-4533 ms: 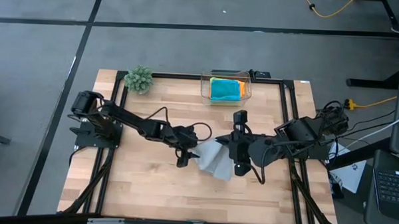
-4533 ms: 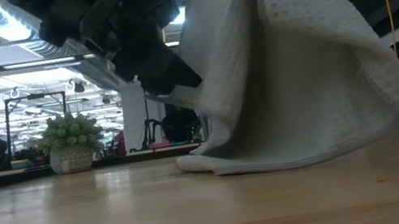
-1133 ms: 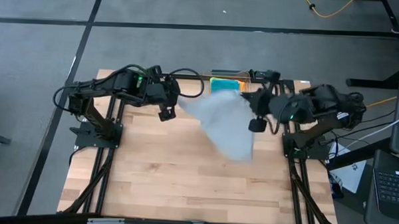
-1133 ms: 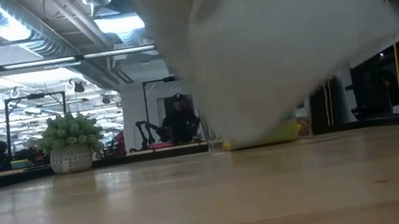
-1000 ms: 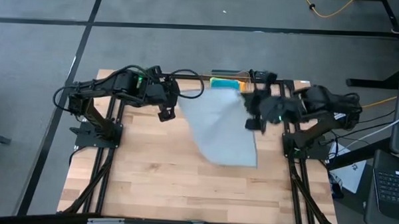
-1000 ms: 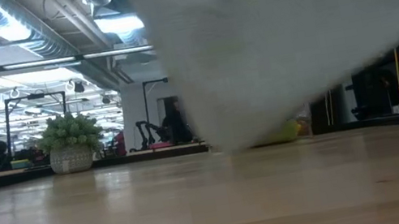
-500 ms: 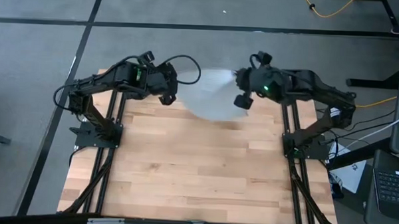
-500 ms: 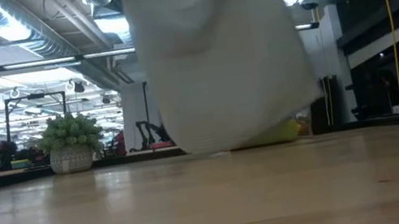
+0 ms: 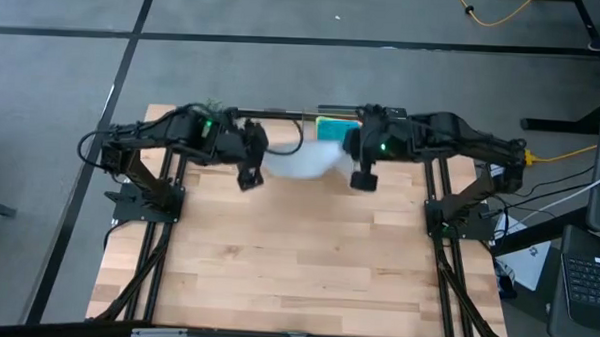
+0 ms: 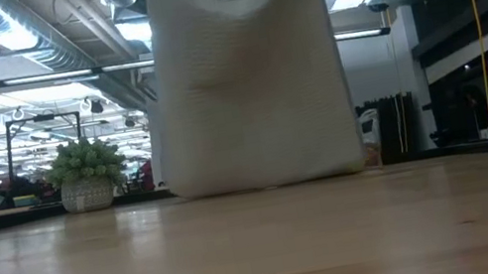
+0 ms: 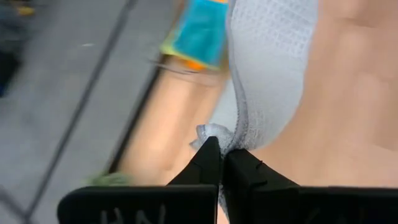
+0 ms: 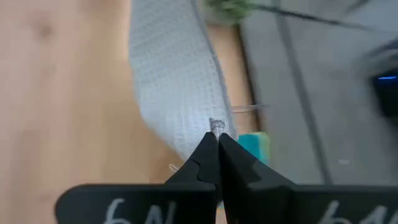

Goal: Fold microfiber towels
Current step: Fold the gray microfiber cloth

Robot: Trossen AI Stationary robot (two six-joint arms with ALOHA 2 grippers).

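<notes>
A light grey microfiber towel (image 9: 302, 163) hangs as a flat sheet (image 10: 250, 85) between my two grippers over the far middle of the table. My left gripper (image 9: 248, 177) is shut on its left top corner, and my right gripper (image 9: 363, 178) is shut on its right top corner. The towel's lower edge (image 10: 267, 183) is down at table height; whether it touches the wood I cannot tell. Turquoise and orange towels (image 11: 200, 38) lie in the clear box (image 9: 333, 127) just beyond. My left gripper pinches a top corner of the grey towel (image 11: 212, 133) between its two fingertips, at the hemmed edge. The towel hangs below the fingers, and its top edge sags a little toward the other gripper. My right gripper pinches the other top corner (image 12: 216, 126) between its two fingertips, with only the corner's tip showing past them. The cloth (image 12: 174, 81) hangs down from the hold.
The clear box stands at the far edge behind the towel. A small green plant in a pot (image 10: 86, 175) sits at the far left. Bare wood (image 9: 297, 258) stretches over the middle and near side of the table.
Both grippers swung toward the far edge and came back a little toward the near edge, with the right one closer to the left one than a second ago. The towel's free lower part, flung out toward the near side a second ago, has swung back and now hangs straight down.
</notes>
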